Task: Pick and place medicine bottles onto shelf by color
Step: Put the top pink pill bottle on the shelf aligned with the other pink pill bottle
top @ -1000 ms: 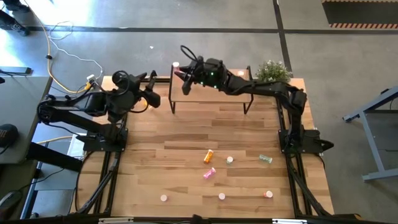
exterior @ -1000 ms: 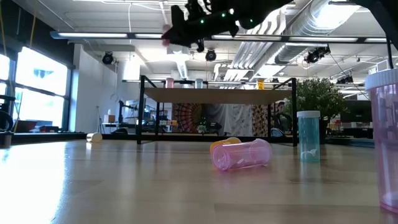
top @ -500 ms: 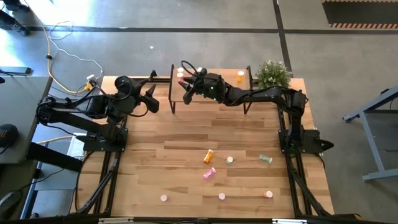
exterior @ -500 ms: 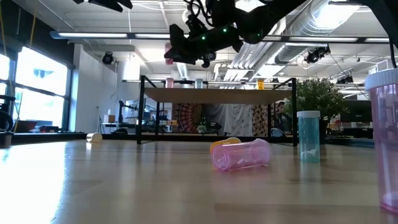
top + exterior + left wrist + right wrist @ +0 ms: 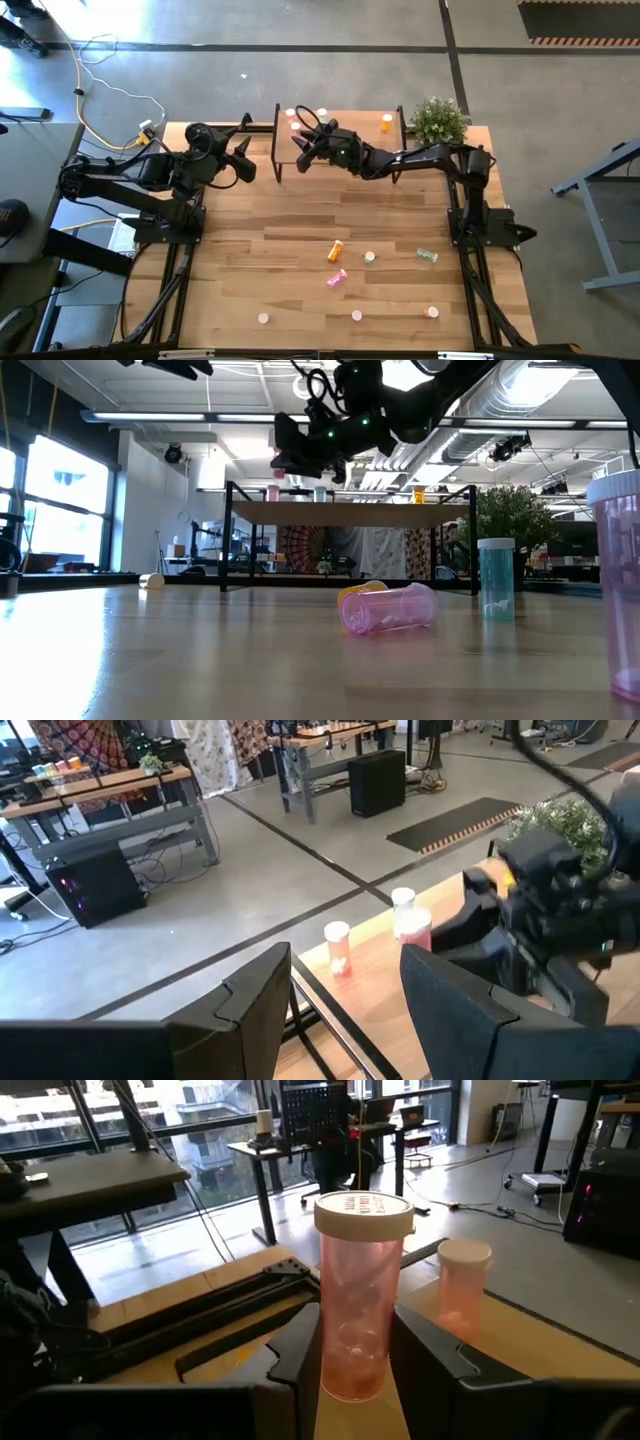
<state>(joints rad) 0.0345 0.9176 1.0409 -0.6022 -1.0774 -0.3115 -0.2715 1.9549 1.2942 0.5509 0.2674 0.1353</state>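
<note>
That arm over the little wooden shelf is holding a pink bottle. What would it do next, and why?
Probably lower the pink bottle a little and let go. The right gripper holds it upright between its fingers, over the shelf, next to another pink bottle already standing there. It looks lined up with its colour, so setting it down seems the natural step.

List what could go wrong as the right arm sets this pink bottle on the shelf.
1. The right gripper holds a pink bottle upright beside another pink bottle standing on the shelf; a sideways drift might topple it.
2. The placing is near the shelf's left end, so a bottle released off-centre may roll off.
3. The left gripper waits open beside that end; the arms could brush.
</note>
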